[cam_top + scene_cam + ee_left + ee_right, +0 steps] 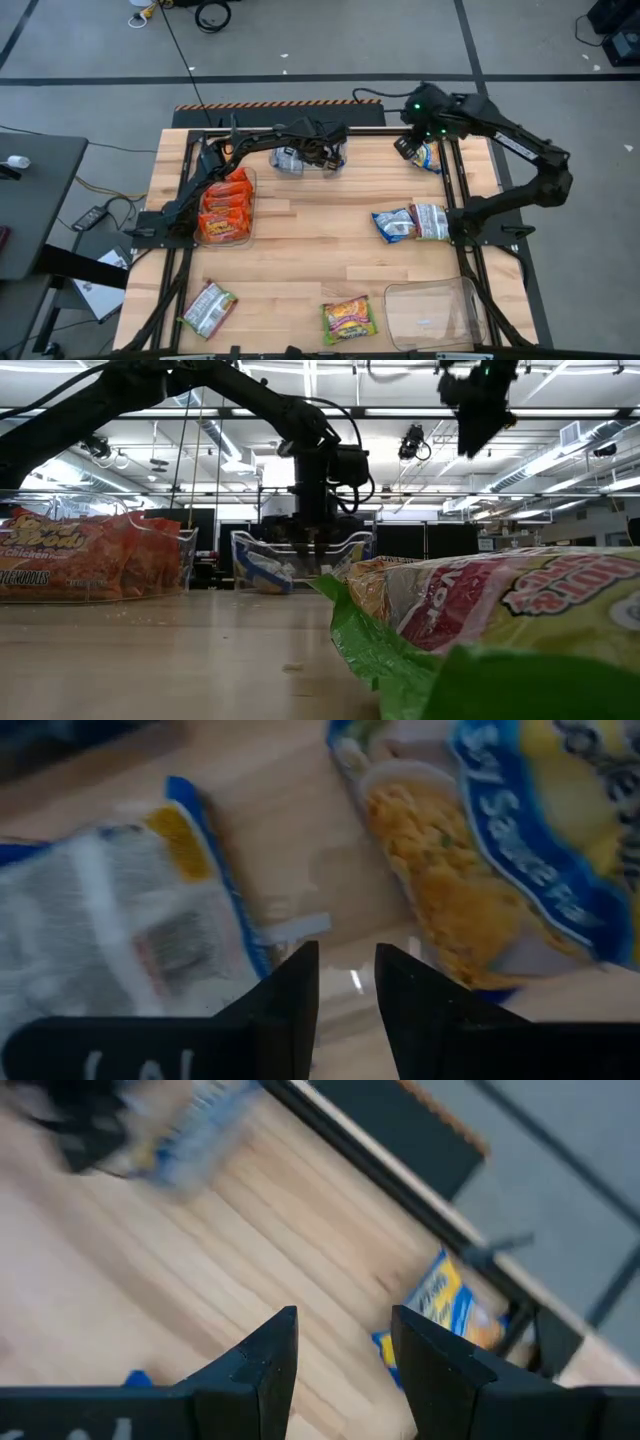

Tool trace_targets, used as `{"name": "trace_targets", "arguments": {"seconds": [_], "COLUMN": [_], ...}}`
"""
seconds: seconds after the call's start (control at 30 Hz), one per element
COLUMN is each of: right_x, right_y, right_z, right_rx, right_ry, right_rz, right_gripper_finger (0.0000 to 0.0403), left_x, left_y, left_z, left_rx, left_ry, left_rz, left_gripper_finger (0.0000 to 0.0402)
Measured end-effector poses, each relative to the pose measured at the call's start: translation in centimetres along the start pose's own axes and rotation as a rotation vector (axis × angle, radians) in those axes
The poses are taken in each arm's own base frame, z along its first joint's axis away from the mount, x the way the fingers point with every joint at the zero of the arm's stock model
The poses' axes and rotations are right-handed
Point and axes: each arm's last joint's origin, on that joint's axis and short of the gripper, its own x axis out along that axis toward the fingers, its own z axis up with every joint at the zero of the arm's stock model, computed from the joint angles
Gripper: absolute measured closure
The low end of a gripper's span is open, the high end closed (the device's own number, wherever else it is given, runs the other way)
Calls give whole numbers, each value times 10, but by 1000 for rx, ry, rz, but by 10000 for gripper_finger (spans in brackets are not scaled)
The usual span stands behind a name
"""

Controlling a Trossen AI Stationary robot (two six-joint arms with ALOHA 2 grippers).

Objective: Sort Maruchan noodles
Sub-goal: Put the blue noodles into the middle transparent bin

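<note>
Here left tool (346,982) apart over blurred blue packets (500,850); right tool (342,1342) apart

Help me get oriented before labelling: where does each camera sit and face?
High: overhead, straight down on table, both arms.
Low: table height, level across green packet; arms from above.
Left wrist: above blue packets; left gripper.
Right wrist: over table corner, blue-yellow packet; right gripper.
Shared: orange packets.

Bare tabletop (320,255) between scattered packets (410,222)
</note>
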Motion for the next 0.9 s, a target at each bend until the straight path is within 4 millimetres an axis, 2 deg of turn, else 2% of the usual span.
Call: {"name": "trace_targets", "arguments": {"seconds": [0.1, 0.23, 0.3, 0.37, 0.5, 0.6, 0.77, 0.9], "right_x": [27, 65, 82, 100, 130, 151, 183, 202], "right_y": [-7, -12, -14, -14, -20, -23, -28, -28], "right_z": [-6, -26, -35, -40, -44, -46, -48, -50], "right_rx": [92, 225, 284, 313, 330, 341, 375, 427], "right_ry": [74, 166, 186, 198, 207, 240, 278, 306], "right_rz": [-40, -86, -102, -118, -273, -354, -373, -405], "right_gripper_finger": [235, 235, 234, 232, 231, 231, 231, 232], "left_x": [0, -2, -11, -28, -74, -123, -201, -249], "left_y": [-3, -5, -3, 2, 17, 30, 49, 62], "left_z": [2, 1, 0, 1, -3, -11, -39, -65], "left_rx": [14, 49, 88, 114, 201, 242, 281, 272], "left_ry": [-8, -9, -4, -14, -47, -133, -296, -414], "left_rz": [-38, -60, -63, -71, -58, -36, -57, -92], "left_gripper_finger": [296, 296, 296, 296, 296, 296, 296, 296]}}
